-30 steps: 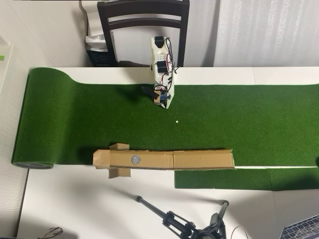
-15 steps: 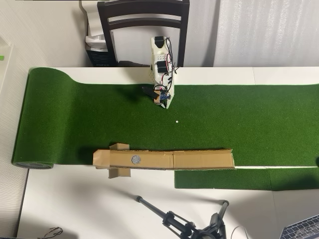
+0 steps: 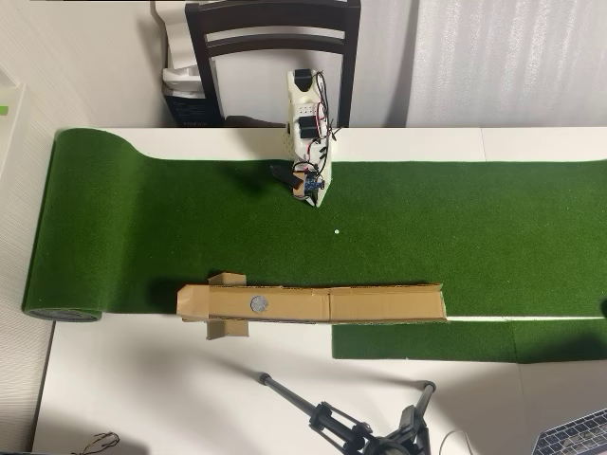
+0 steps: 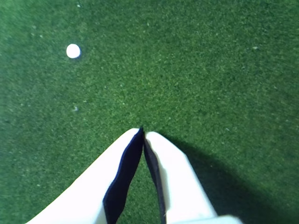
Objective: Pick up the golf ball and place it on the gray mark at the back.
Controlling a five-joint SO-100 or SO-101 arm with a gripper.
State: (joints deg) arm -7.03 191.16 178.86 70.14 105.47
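The golf ball is in view in both views. The gray mark [image 3: 257, 303] is a small round disc on a long tan cardboard strip [image 3: 379, 303] near the front edge of the green turf. My gripper [image 3: 314, 196] hangs over the turf near its far edge, well away from the mark. In the wrist view my gripper [image 4: 142, 133] is shut, its white fingertips touching with nothing between them, just above bare turf. The tiny white ball [image 3: 336, 230] lies on the turf a little in front of the gripper; in the wrist view this ball [image 4: 73, 51] is at upper left.
A green turf mat [image 3: 474, 246] covers most of the white table [image 3: 142, 398], rolled up at the left end [image 3: 57, 313]. A dark chair [image 3: 275, 38] stands behind the arm. A black tripod [image 3: 351, 427] lies at the front edge.
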